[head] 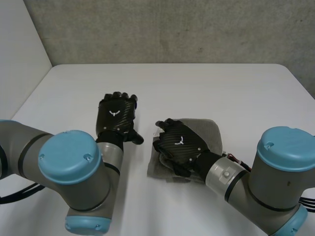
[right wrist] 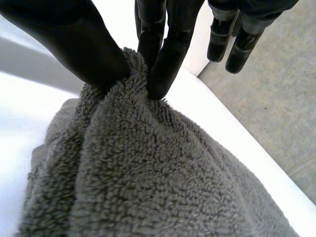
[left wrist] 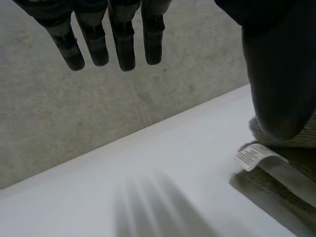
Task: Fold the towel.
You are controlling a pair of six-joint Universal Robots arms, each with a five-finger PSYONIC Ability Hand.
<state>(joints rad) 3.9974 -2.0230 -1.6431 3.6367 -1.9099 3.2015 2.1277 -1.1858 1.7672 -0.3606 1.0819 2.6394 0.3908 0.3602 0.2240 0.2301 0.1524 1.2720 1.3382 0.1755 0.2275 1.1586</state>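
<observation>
Grey towel [head: 207, 129] lies bunched on the bench [head: 197, 83], its edge pinched by the right hand [head: 178, 141]. Left hand [head: 117, 114] hovers beside it, fingers straight. Advise carrying the pinched edge across level, corners aligned.

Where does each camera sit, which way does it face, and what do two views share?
Head view: between and behind the arms, looking down at the table; both arms, left hand, right hand show.
Left wrist view: along the left hand's palm; straight fingers above the table.
Right wrist view: along the right hand's palm; fingers and thumb pinch the towel.
All three share the towel.
</observation>
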